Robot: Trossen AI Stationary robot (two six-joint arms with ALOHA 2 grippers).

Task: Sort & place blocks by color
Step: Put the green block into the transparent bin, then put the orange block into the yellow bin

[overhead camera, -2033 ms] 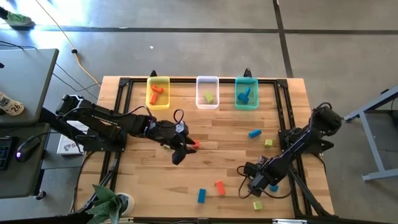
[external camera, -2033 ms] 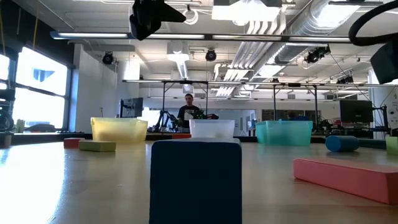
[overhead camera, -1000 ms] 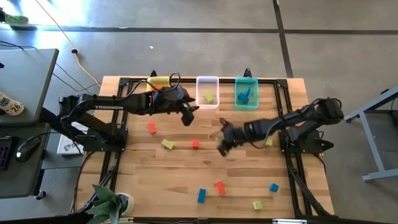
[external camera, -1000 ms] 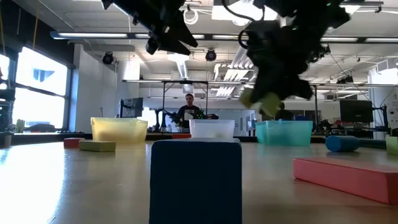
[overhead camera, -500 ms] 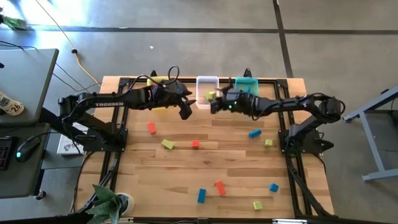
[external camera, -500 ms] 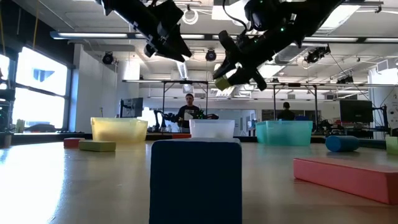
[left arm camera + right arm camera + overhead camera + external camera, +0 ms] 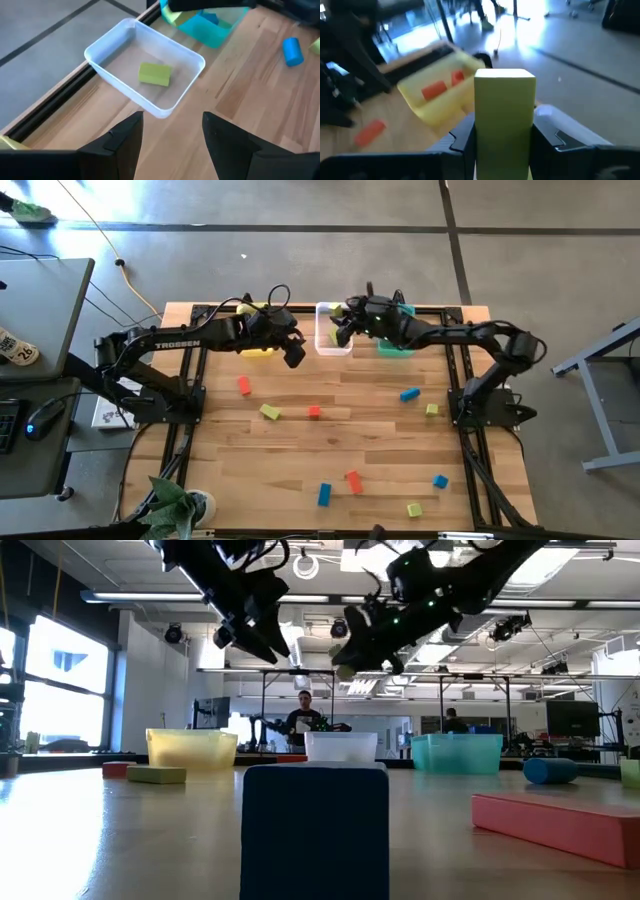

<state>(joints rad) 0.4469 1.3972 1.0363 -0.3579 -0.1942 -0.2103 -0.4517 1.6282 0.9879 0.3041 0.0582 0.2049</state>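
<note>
**Yellow-green block carried over the clear bin; most of the sorting still to do**

The right gripper (image 7: 340,330) hangs above the clear bin (image 7: 322,345), its fingers clamped on a yellow-green block (image 7: 504,117) that stands upright between them in the right wrist view; the block has not been let go, so this delivery is, as I judge it, at the point of release and not finished; the left gripper (image 7: 293,354) hovers just beside the clear bin on its yellow-bin side, fingers partly open with nothing between them, as the left wrist view shows.

Already sorted: one yellow-green block (image 7: 154,74) lies inside the clear bin; the yellow bin (image 7: 447,100) next to it holds two red-orange blocks (image 7: 434,90); the teal bin (image 7: 400,347) on the clear bin's other side holds blue pieces, though how many I cannot tell.

Left on the table, all on the near side of the clear bin and well apart from it: a red-orange block (image 7: 244,385), a yellow-green one (image 7: 270,412), a small red-orange cube (image 7: 314,412), a blue block (image 7: 409,394), a yellow-green cube (image 7: 432,410); farther still, a blue bar (image 7: 324,494), a red-orange bar (image 7: 353,481), a blue cube (image 7: 440,480) and a yellow-green cube (image 7: 414,509); by this count roughly nine remain loose, so the job looks less than half done.
</note>
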